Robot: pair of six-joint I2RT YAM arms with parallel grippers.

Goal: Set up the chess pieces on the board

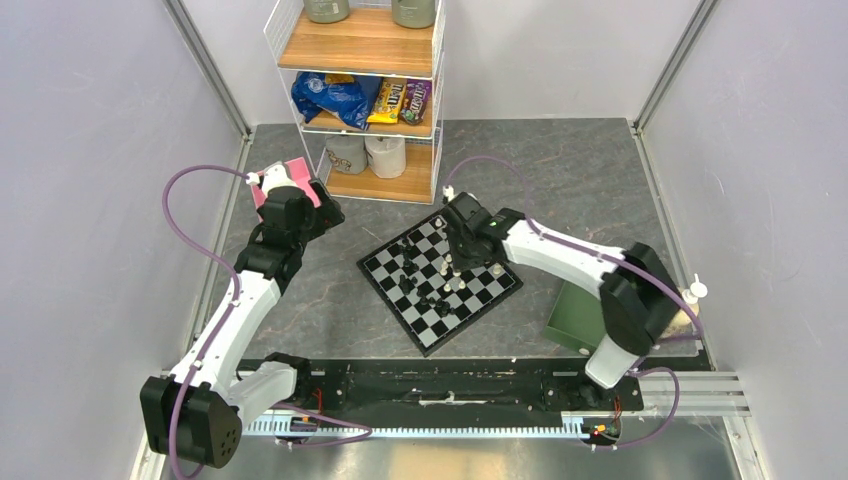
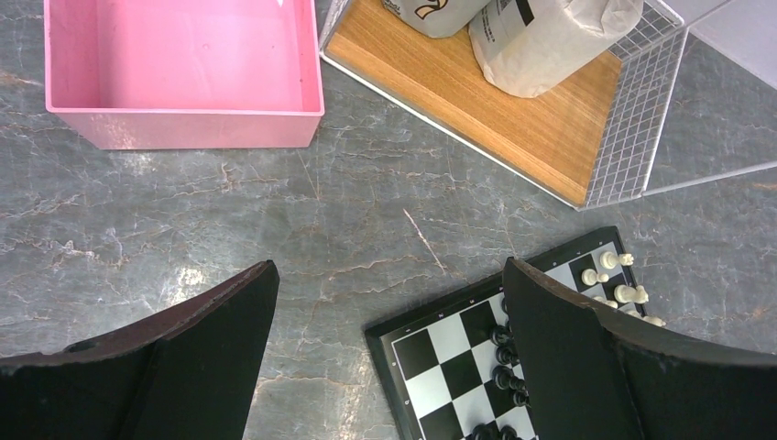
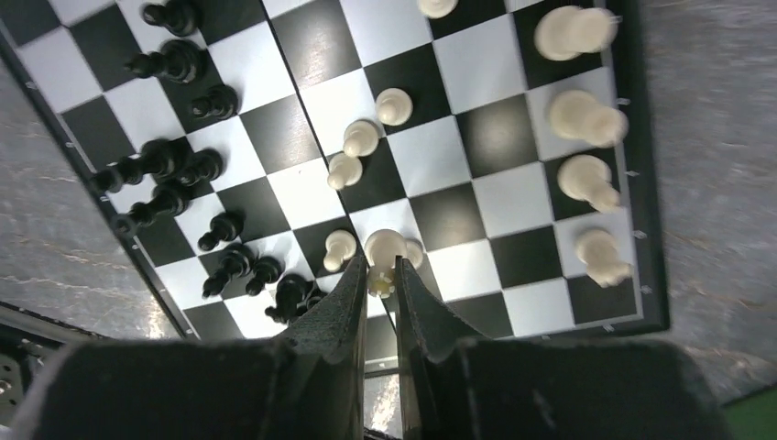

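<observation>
Big picture first: the desk (image 1: 600, 180) has the board (image 1: 432, 335) sitting in the middle, turned like a diamond, and as far as I can see every piece in view is already on it. The pink box (image 2: 183, 119) looks bare in the part the left wrist view shows.

Your left arm (image 1: 250, 290) is parked off by the shelf (image 2: 476, 101), with the left jaws wide apart and nothing between them. Your right arm (image 1: 560, 255) reaches over the board, with the right jaws pinched narrow.

Now the pieces. The black pieces (image 3: 174, 170) are bunched along one side, more of a loose clump than two tidy rows. The cream pieces (image 3: 586, 115) have about seven lined up on the opposite edge, plus a few small ones scattered mid-board.

Smallest bit: the right jaws are closed around one cream piece (image 3: 385, 246) over the middle of the board.

So I'd call you partway there. Everything's on the board, but the ranks aren't formed, and I reckon most pieces need shuffling to home squares.
</observation>
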